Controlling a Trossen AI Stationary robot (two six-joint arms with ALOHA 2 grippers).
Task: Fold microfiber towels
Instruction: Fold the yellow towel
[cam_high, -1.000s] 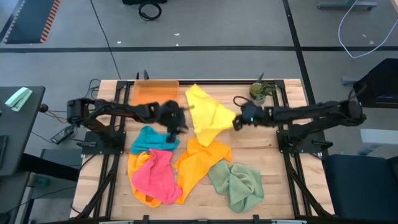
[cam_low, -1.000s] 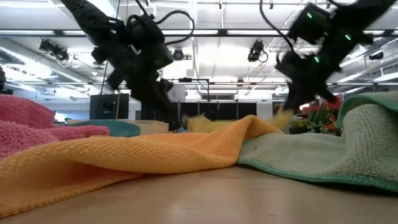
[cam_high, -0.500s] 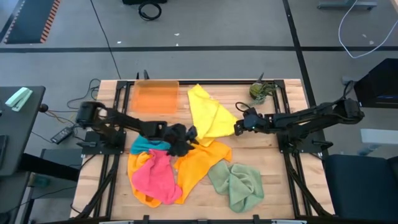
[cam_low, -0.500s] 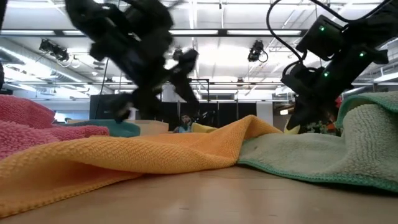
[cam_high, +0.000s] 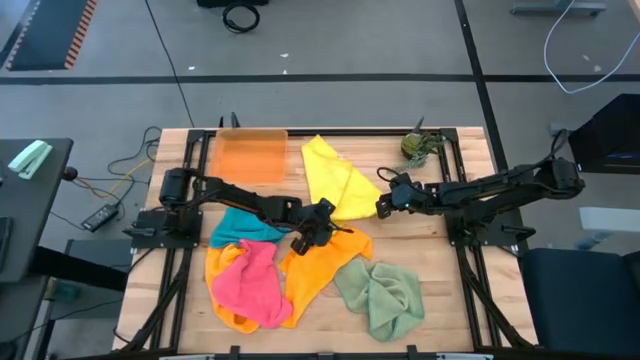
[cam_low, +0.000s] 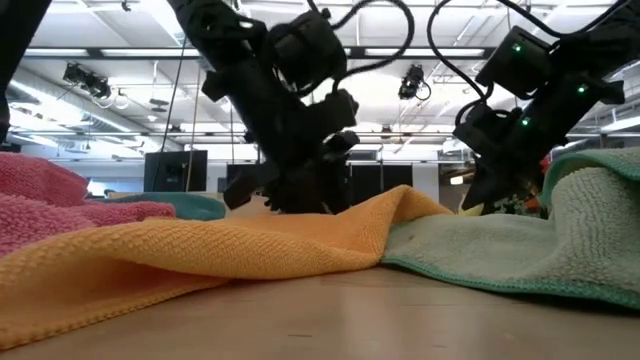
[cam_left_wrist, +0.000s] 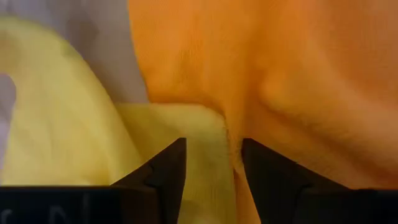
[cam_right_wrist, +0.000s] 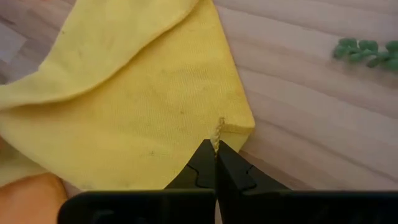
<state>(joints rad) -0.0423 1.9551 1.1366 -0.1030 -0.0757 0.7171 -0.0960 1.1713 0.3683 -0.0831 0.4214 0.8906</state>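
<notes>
The yellow towel (cam_high: 335, 180) lies spread on the table's far middle, one part folded over itself. My right gripper (cam_high: 382, 205) is shut on its right corner. My left gripper (cam_high: 326, 222) slants down, open, at the towel's near corner. Its two fingers stand on either side of a yellow fold (cam_left_wrist: 208, 134), right where it meets the orange towel (cam_high: 320, 262). Pink (cam_high: 250, 285), teal (cam_high: 233, 228) and green (cam_high: 380, 295) towels lie crumpled nearer the front edge. My left gripper has the yellow fold (cam_left_wrist: 208, 180) between its open fingers; I cannot tell whether they touch it. My right gripper pinches the hem at the yellow towel's right corner (cam_right_wrist: 218, 127) between its two shut fingertips, slanting down from the table's right. The corner puckers at the tips, and the rest lies on the table.
A translucent orange tray (cam_high: 250, 155) stands at the far left. A small green plant (cam_high: 418, 147) sits at the far right, behind my right arm. Bare wood shows to the right of the yellow towel and along the right side.
My left gripper has swung from beside the teal towel toward the table's right and near edge, sinking to the seam between yellow and orange. My right gripper has sunk a little with its corner, and the yellow towel, raised before, now lies flatter on the table.
</notes>
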